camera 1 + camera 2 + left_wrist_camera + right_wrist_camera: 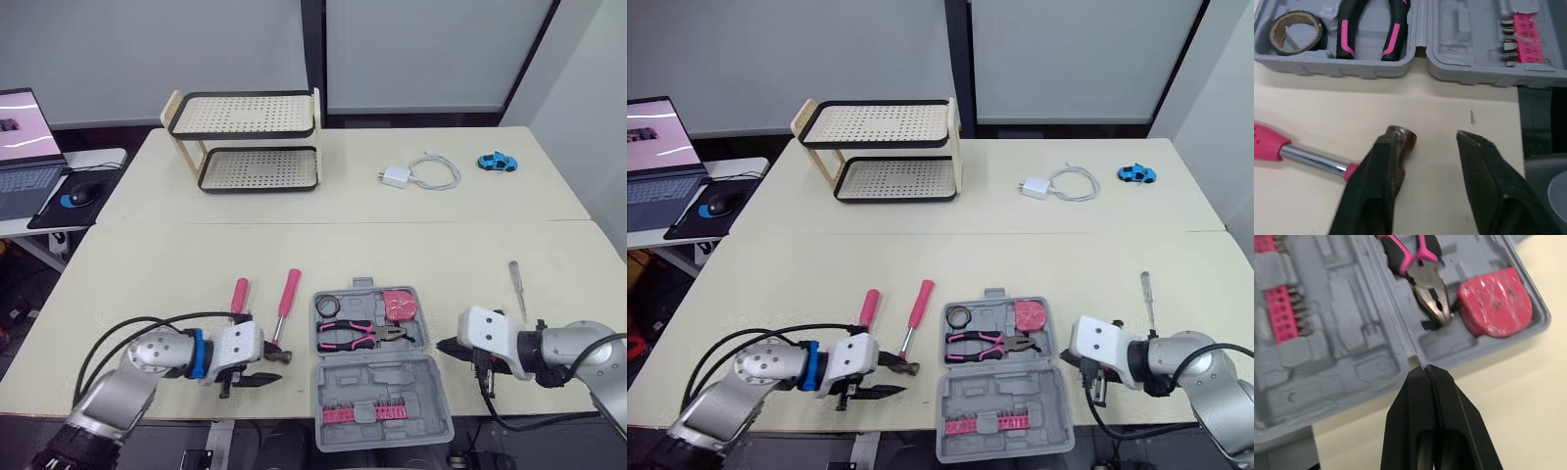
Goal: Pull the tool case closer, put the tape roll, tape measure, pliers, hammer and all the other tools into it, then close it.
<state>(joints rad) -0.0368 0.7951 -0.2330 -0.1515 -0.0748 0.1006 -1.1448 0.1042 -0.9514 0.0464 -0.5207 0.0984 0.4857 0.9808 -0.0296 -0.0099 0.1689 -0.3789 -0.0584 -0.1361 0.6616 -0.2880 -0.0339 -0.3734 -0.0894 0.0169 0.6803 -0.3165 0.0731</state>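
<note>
The grey tool case [431, 377] lies open near the table's front edge. Its far half holds the tape roll [329, 305], the pink-handled pliers [361, 333] and the pink tape measure [399, 305]. The near half carries a row of pink bits [351, 413]. The hammer [287, 294] lies left of the case, its head [1402, 139] against one finger of my open left gripper [266, 370]. A second pink-handled tool [240, 294] lies beside it. My right gripper [443, 345] is shut and empty, its tips at the case's right rim [1415, 360]. A screwdriver [515, 284] lies further right.
A two-tier perforated rack [250, 137] stands at the back left. A white charger with cable [416, 174] and a blue toy car [497, 162] lie at the back right. A laptop [24, 147] and mouse [78, 194] sit on a side table at left.
</note>
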